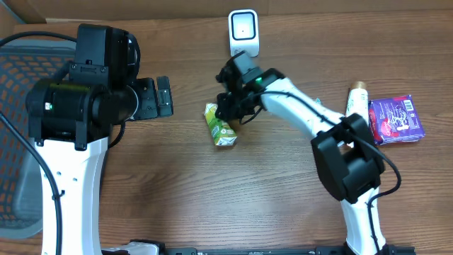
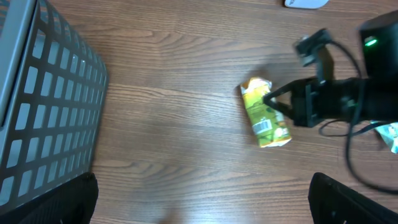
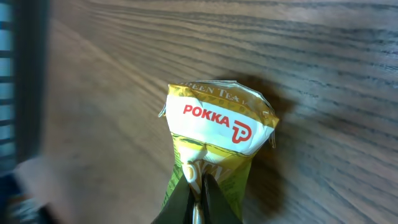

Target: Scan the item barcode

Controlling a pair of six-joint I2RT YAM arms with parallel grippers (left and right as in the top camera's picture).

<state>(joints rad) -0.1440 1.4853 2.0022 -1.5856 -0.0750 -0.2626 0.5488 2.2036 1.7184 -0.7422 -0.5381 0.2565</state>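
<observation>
Carton (image 1: 221,126) lies flat near mid table (image 1: 212,205), a bit toward the far edge, "POKKA" end seen in R wrist view. R gripper (image 1: 230,106) is at the carton's far side, jaws closed narrow, tips touching it; cannot tell if they pinch sth. L gripper (image 1: 156,98) hangs wide open, empty, left of carton, near basket (image 1: 21,106) at left edge. Packet (image 1: 396,119) and tube (image 1: 357,99) lie near right edge. Scanner (image 1: 243,32) stands at far edge.
</observation>
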